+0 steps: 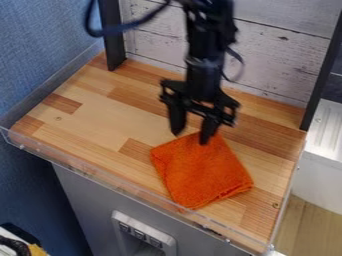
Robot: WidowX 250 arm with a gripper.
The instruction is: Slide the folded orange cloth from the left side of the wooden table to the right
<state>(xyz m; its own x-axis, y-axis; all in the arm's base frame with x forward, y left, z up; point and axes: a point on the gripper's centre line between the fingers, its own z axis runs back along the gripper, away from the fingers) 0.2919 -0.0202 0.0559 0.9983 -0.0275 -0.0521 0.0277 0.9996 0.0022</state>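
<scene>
We are looking down on one wooden surface [100, 115], its boards running out to a long front edge between six and nine o'clock. One whitewashed plank panel [280, 55] is standing behind it, from eleven round to two o'clock. We are seeing one black arm [204, 62] coming down from twelve o'clock.

Two dark posts [112, 40] are framing the panel, one at eleven o'clock and one at two. One clear lip [120, 186] is running along the front edge.

We are finding one orange cloth [200, 172] lying at five o'clock on the surface, with one corner pointing towards twelve and the lowest corner sitting near the front edge. Between the cloth and the edge at four o'clock we are seeing a narrower strip of wood; towards nine and ten o'clock a much wider stretch is giving more room for moving.

We are seeing one pincer [191, 139] hanging at the cloth's twelve o'clock corner, its two fingers standing apart. The right-hand one in the view is overlapping that corner; we cannot tell whether it is touching. We are also counting two small round screws [275, 205], one at nine o'clock and one at four.
</scene>
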